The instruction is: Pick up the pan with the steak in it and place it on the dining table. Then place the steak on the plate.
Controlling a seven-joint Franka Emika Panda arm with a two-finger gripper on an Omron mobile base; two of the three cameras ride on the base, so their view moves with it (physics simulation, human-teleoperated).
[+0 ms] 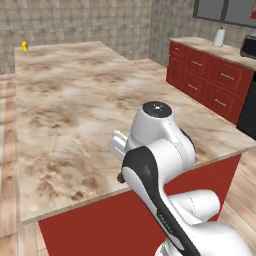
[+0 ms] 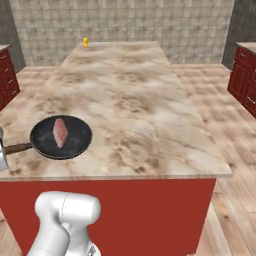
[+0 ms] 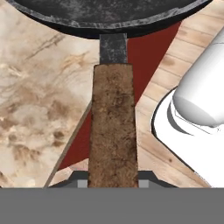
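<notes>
The black pan point(image 2: 61, 136) lies low over the dining table point(image 2: 140, 100) near its front left corner; I cannot tell if it touches the stone. The pinkish steak point(image 2: 60, 132) lies flat in its middle. The brown handle point(image 2: 17, 148) points left, out past the table's edge. My gripper point(image 3: 112, 181) is shut on the end of that handle point(image 3: 113, 127), with a finger on each side, and the pan's rim point(image 3: 105, 13) is ahead of it. In the left base view my own arm hides the pan above the table point(image 1: 75, 100). The plate is out of view.
A small yellow object point(image 2: 86, 42) stands at the table's far end. Red cabinets point(image 1: 210, 80) under a marbled countertop run along the right wall, with a white roll point(image 1: 219, 36) on top. More red cabinets point(image 2: 245, 75) flank the wooden floor around the table.
</notes>
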